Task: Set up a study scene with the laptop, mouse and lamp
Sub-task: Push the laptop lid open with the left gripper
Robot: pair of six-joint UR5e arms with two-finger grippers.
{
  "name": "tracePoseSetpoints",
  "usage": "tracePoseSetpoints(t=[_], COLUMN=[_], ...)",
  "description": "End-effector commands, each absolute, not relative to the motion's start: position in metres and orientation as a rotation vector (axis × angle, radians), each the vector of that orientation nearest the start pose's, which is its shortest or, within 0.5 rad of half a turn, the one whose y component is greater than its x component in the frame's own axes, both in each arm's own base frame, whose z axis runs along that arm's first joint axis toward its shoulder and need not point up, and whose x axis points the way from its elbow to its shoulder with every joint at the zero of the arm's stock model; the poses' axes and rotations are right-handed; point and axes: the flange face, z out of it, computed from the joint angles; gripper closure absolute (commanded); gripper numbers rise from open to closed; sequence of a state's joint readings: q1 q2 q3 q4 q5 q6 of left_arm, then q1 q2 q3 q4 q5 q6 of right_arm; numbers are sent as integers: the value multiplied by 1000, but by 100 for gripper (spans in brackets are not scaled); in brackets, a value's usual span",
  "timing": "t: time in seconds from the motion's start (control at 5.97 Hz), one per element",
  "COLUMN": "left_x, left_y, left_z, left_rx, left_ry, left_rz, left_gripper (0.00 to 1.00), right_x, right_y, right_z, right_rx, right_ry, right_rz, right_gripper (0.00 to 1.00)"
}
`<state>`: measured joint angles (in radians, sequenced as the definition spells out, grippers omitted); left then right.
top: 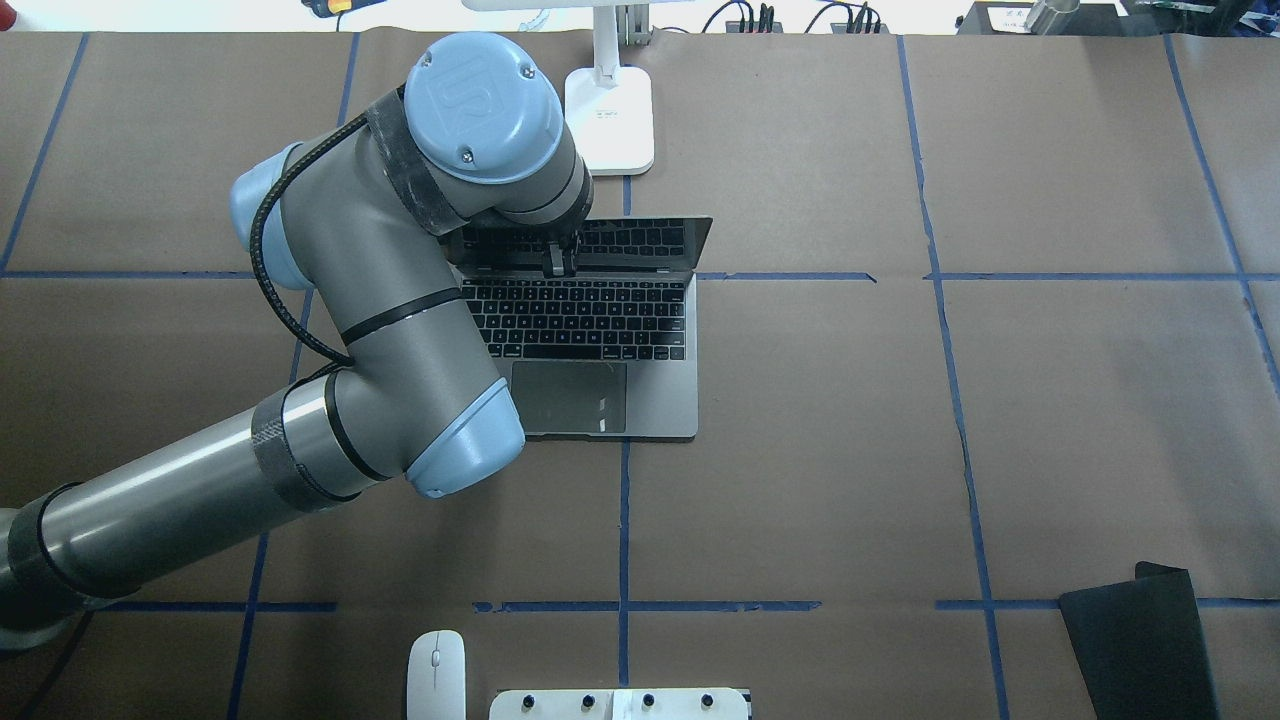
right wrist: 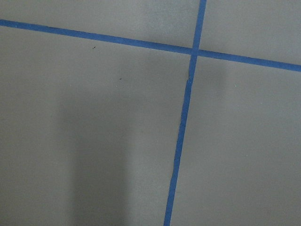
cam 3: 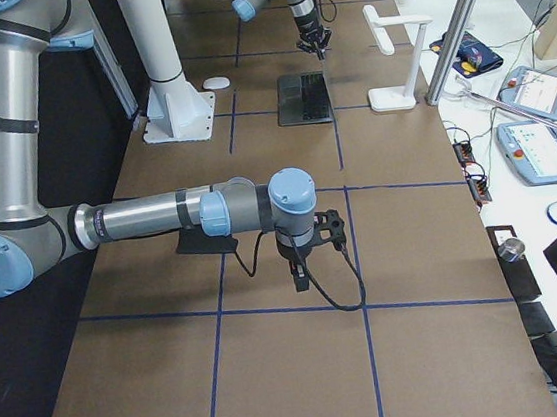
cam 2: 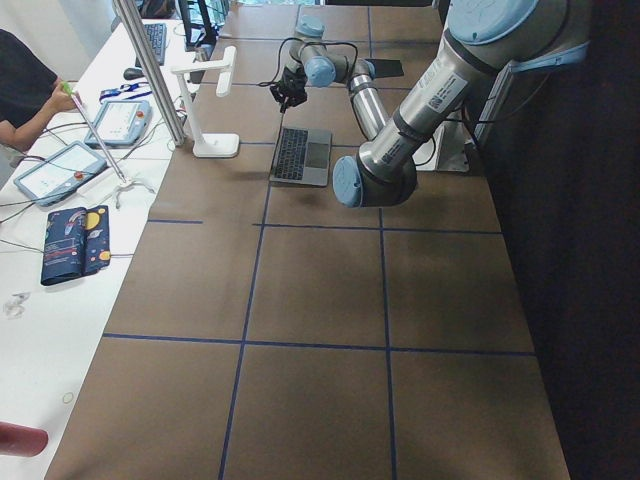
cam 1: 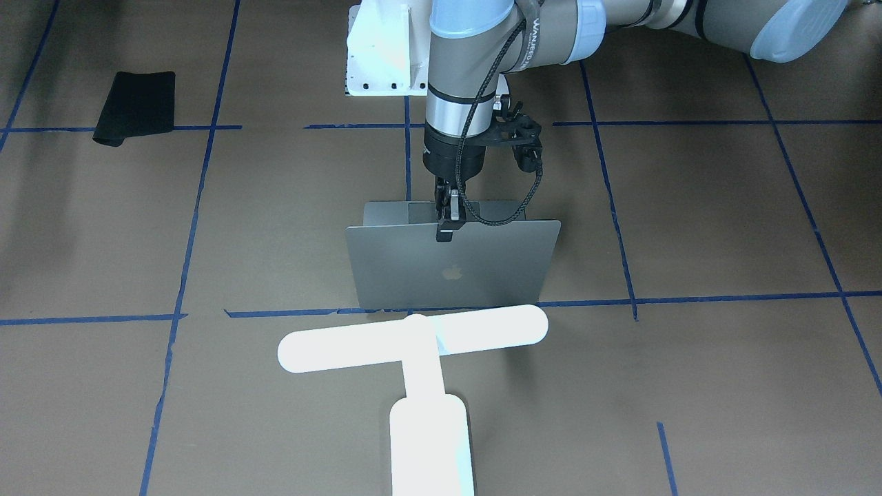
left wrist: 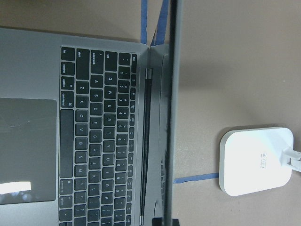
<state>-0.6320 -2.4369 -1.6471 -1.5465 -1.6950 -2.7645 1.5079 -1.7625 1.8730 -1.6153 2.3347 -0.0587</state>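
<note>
One laptop (cam 1: 482,269) lies longways across your table (cam 1: 689,227), its lid's back to the lamp (cam 1: 344,348); the left gripper (cam 1: 446,231) seems pinched on the lid's top edge.

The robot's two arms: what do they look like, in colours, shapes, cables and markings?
Both the left arm and the right arm are round grey metal tubes with pale blue joint caps; one cap bears a UR logo. A black cable loops along the left arm. The left gripper and right gripper are black.
</note>
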Motion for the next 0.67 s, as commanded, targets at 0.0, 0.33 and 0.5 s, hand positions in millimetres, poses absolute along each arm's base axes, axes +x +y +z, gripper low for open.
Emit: tracePoseSetpoints(t=[0.0, 0.33, 0.5], left_x=[491, 492, 491], left_y=[-509, -513, -523], left_z=[105, 104, 105], left_rx=[-409, -383, -357], left_ry=[953, 967, 982], left_rz=[-1625, -1623, -1640], left_gripper=[97, 69, 68], right_x=[38, 38, 38], right_y=[-416, -416, -416], right_z=[602, 602, 601], right_rx=[62, 62, 61], right_ry=[-764, -766, -775], right_rz=[-142, -142, -142], right_gripper=[0, 0, 0])
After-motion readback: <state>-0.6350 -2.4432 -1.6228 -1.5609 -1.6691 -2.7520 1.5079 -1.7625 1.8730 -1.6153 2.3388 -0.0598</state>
